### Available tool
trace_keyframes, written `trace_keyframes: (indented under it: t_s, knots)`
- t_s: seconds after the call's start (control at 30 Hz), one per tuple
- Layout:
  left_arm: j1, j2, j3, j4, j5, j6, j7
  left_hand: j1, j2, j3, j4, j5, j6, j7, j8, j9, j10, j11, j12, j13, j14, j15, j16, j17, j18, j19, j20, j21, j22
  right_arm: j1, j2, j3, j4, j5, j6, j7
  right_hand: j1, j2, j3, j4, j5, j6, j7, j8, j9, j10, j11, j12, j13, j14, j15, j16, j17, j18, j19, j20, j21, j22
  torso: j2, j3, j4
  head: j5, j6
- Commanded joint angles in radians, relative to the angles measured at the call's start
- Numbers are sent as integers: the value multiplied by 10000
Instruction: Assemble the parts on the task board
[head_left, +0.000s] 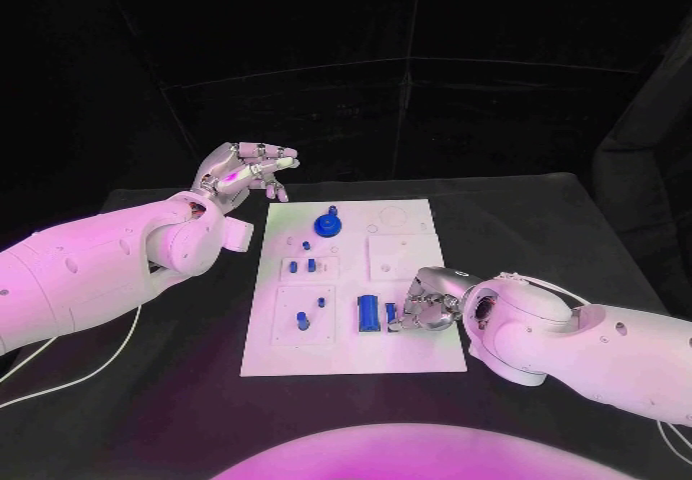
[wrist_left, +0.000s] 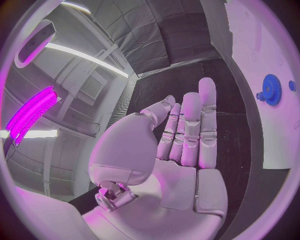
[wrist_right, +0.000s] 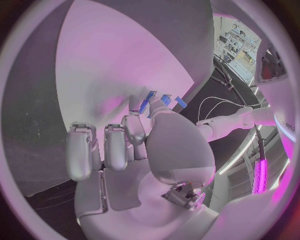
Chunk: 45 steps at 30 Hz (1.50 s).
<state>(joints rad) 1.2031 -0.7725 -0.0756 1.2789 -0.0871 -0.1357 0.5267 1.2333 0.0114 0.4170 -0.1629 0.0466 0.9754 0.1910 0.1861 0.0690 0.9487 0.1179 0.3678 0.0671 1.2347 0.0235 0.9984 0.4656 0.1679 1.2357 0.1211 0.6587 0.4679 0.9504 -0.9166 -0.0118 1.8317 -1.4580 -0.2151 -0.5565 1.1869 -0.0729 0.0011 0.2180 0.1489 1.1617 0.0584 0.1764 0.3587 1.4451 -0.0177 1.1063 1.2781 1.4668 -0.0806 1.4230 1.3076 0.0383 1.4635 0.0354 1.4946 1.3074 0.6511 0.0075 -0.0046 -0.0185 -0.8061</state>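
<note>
right hand (head_left: 423, 310) on task board (head_left: 418, 355) | left hand (head_left: 245, 170) raised, empty

Black table (head_left: 173, 400), white cable (head_left: 65, 375) trailing across its near-left part

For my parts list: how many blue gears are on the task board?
1. The blue gear sits at the far end of the task board. The right hand may hide others.
</note>
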Motion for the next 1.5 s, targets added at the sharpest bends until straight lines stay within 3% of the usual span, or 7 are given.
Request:
trace_keyframes:
  t_s: [0.03,0.43,0.47,0.53,0.77,1.17,1.5]
  knots:
    - [16,5,7,0,35,117,25,114,23,1,-79,25,-57,14,59,13,-73,30,51,-4,-74,26,29,-10,148,-40,2,-47,-9,1,-146,-3,134,256,-290,620,-296,-80,-335,175,-225,-65,1,50,39,-45,12,-72,-41,569,24,-85,60,-76,239,9,-98,1654,-19,-1,-7,-4,24]
    - [16,-23,-2,12,37,655,318,-372,-272,-397,121,15,-101,31,82,7,-92,63,105,3,-141,98,30,-51,121,-99,48,-116,-52,372,-665,9,-368,5370,-1257,5258,725,321,-1030,184,-549,-1402,524,-645,-248,-2254,484,-5052,-3121,-708,393,-3569,-4281,764,-2298,302,-3086,-1392,-85,-41,101,-61,329]
    - [16,-8,-2,-19,68,796,402,-669,-414,-746,282,36,-130,-18,110,4,-99,30,190,21,-230,95,39,-84,133,-171,76,-205,-107,547,-632,10,-724,6522,-1277,6048,1420,622,-881,-153,-462,-1785,763,-834,-415,-3180,748,-6325,-4002,-26,656,-1333,-978,1426,-4687,497,-6331,-4369,-119,-65,135,-111,378]
    - [16,24,-3,-81,194,893,455,-766,-427,-1039,366,39,-119,-59,172,8,-107,5,302,34,-421,89,-15,-158,141,-290,93,-349,-196,759,-555,10,-1185,7775,-1243,6816,1810,824,-870,-340,-435,-1845,973,-851,-531,-3591,924,-7541,-5143,-2462,847,-7055,-6864,1424,-4856,729,-7322,-5082,-205,-92,138,-140,469]
    - [2,326,-19,-663,630,951,496,-591,-157,-1602,409,61,-105,-56,242,-19,-138,64,429,-22,-1700,257,-1417,-974,112,-1391,269,-1485,-865,1316,154,15,-3161,10733,-1005,8613,2400,1032,-980,-952,-551,-1962,1315,-1098,-1049,-3792,1471,-9833,-8329,-3803,1639,-11205,-9290,1354,-5713,1480,-10473,-7404,-481,-161,96,-243,847]
    - [-88,1525,-287,-2664,1359,690,516,-418,221,-2315,491,62,-680,38,-589,-33,-473,624,-1359,-49,-3412,1299,-6625,-3430,63,-4668,1416,-4779,-2977,1518,2346,54,-6973,13120,-639,9933,1492,1489,-1238,-1969,-796,-2484,1409,-1135,-2377,-4202,1899,-10419,-11576,-4111,2245,-13608,-12073,1451,-5533,2172,-13531,-10082,-853,-147,-13,-313,1781]
    - [-290,2140,-297,-3419,1529,516,515,-326,395,-2772,551,33,-596,114,-938,-30,-253,716,-2033,-45,-3149,1423,-7712,-3874,171,-4849,1617,-5123,-3364,1524,3313,78,-8555,13613,-198,10154,1297,1655,-1250,-2254,-704,-2532,1386,-1139,-2637,-4310,1961,-10429,-12008,-4178,2290,-13612,-12422,1449,-5331,2232,-13863,-10443,-875,-74,-1,-283,2126]
